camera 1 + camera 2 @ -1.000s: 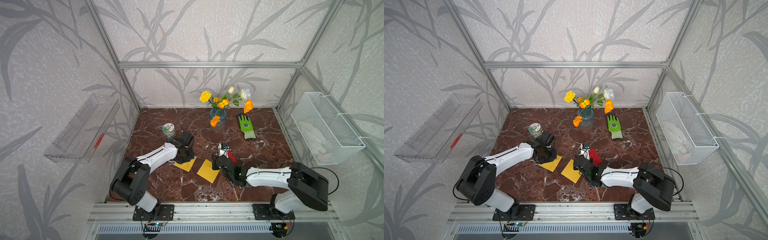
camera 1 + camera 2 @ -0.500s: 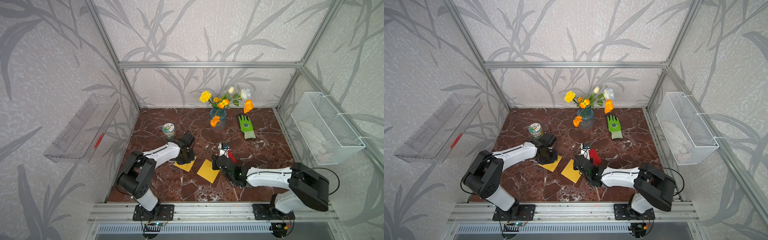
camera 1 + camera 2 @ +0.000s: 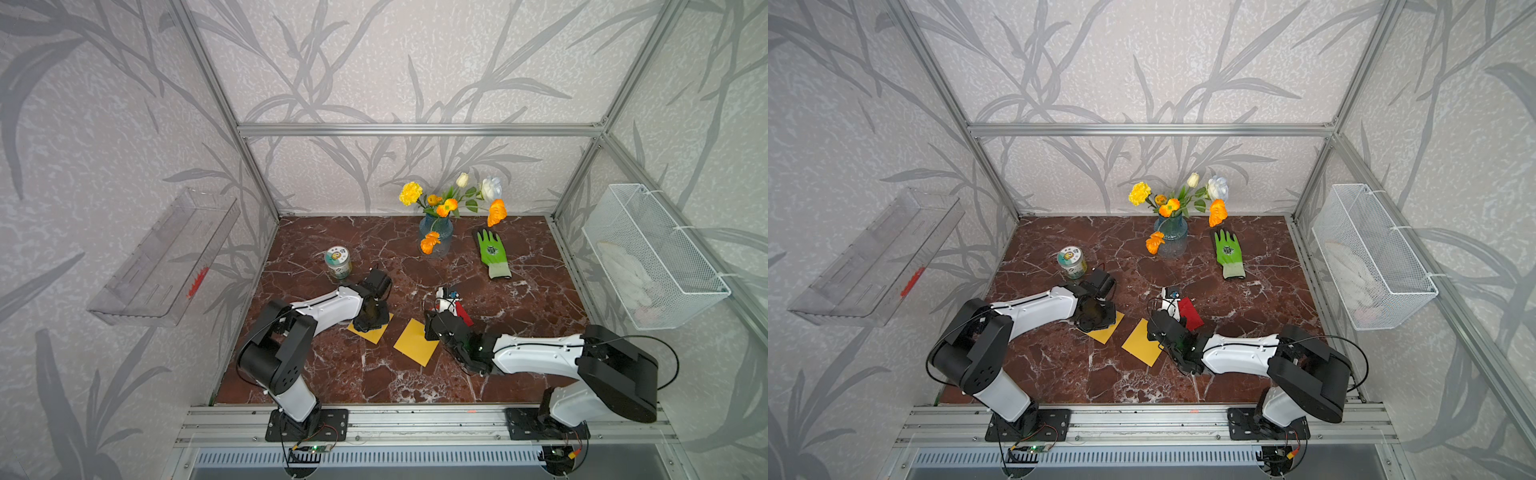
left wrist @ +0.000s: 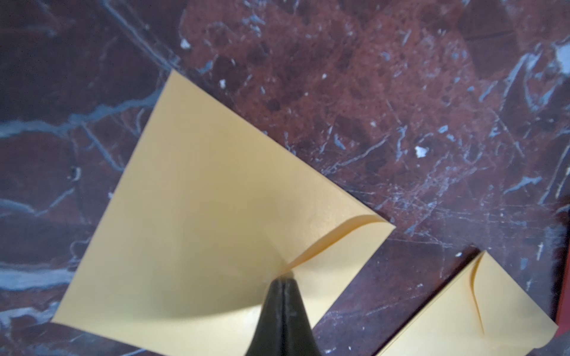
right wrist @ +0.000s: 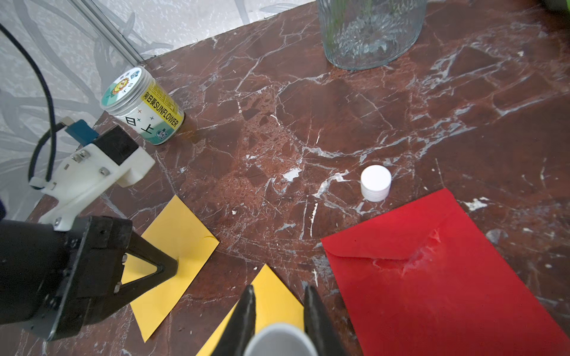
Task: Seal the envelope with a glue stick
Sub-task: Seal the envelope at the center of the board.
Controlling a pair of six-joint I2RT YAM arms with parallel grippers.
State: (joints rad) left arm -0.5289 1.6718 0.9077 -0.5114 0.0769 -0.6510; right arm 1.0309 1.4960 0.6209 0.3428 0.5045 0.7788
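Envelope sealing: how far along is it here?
Done: the cap is off, standing on the table; the red envelope lies flap folded, crumpled at the tip. In hand: the right pincer grips the glue stick; the shut left pincer presses the flap of a yellow envelope, its edge gaping. Left: likely the other yellow envelope, then recapping.

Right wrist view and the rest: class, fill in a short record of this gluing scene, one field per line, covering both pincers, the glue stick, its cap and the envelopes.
left pincer: shut, tips on the flap of a yellow envelope
right pincer: shut on the glue stick
cap: off, standing on the table near the red envelope
second yellow envelope: lying flat, below the right pincer
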